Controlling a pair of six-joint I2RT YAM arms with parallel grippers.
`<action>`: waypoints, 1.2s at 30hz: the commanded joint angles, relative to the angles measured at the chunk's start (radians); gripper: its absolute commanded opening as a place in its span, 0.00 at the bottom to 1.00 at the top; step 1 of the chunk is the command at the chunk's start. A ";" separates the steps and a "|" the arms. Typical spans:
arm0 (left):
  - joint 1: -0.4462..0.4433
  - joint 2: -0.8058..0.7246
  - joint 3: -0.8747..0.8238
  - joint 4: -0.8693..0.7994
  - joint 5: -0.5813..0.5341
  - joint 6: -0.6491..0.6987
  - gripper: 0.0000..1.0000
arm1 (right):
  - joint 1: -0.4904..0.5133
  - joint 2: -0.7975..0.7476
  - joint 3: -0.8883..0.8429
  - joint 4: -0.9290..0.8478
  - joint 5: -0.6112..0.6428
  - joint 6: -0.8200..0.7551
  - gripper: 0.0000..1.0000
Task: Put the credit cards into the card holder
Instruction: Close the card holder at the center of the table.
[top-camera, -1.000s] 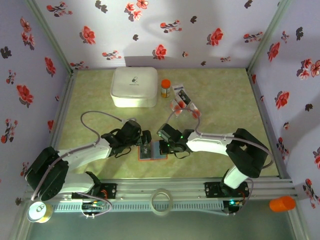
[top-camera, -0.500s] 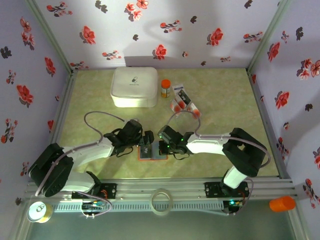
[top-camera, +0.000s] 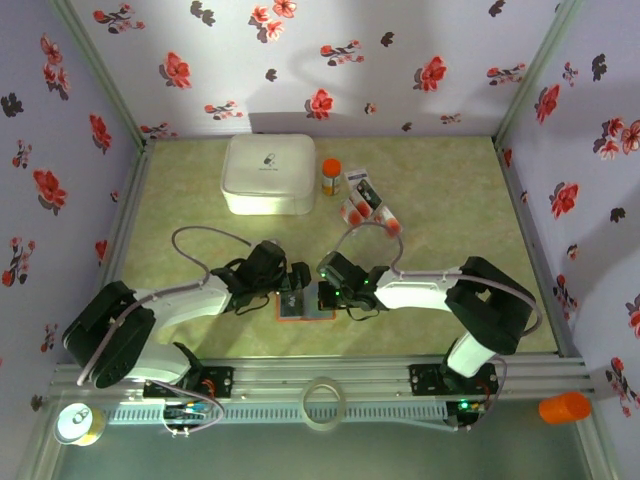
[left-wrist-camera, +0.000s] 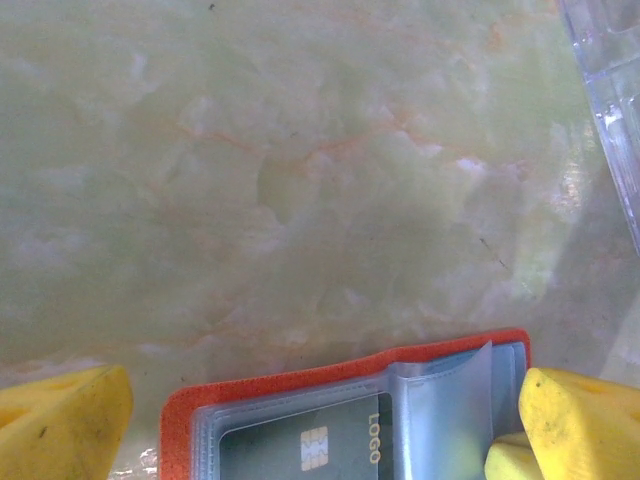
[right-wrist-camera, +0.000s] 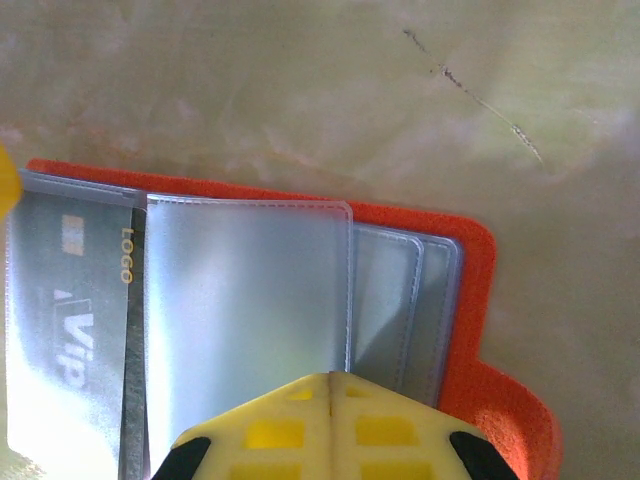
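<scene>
The orange-red card holder (top-camera: 305, 302) lies open near the table's front, blue sleeves up. My left gripper (top-camera: 290, 288) is open over its left part; in the left wrist view the yellow fingers (left-wrist-camera: 62, 422) flank the card holder (left-wrist-camera: 300, 385). A dark credit card (left-wrist-camera: 300, 450) with a chip and "LOGO" sits in a sleeve. My right gripper (top-camera: 326, 292) is shut, its tips (right-wrist-camera: 330, 385) on a clear sleeve (right-wrist-camera: 245, 300) of the card holder (right-wrist-camera: 470, 300). I cannot tell whether the sleeve is pinched. A small plastic pack lies further back.
A big white rounded box (top-camera: 268, 173) and an orange-capped bottle (top-camera: 331, 176) stand at the back. Flowered walls close off three sides. A tape ring (top-camera: 324, 402) lies on the front rail, with a can (top-camera: 78, 423) and an orange cup (top-camera: 565, 407) beyond the corners.
The left gripper has crept slightly closer to the right one over the card holder. The left arm's elbow has swung a little to the right. Neither gripper's opening has changed.
</scene>
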 joint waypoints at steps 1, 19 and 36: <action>0.007 0.016 -0.020 0.025 0.014 -0.019 1.00 | 0.002 0.023 -0.042 -0.077 -0.001 0.015 0.01; -0.016 0.025 -0.010 0.067 0.068 -0.029 1.00 | 0.001 0.033 -0.062 -0.047 -0.008 0.025 0.00; -0.024 -0.050 -0.050 0.241 0.151 -0.117 1.00 | 0.002 0.041 -0.066 -0.034 -0.018 0.025 0.00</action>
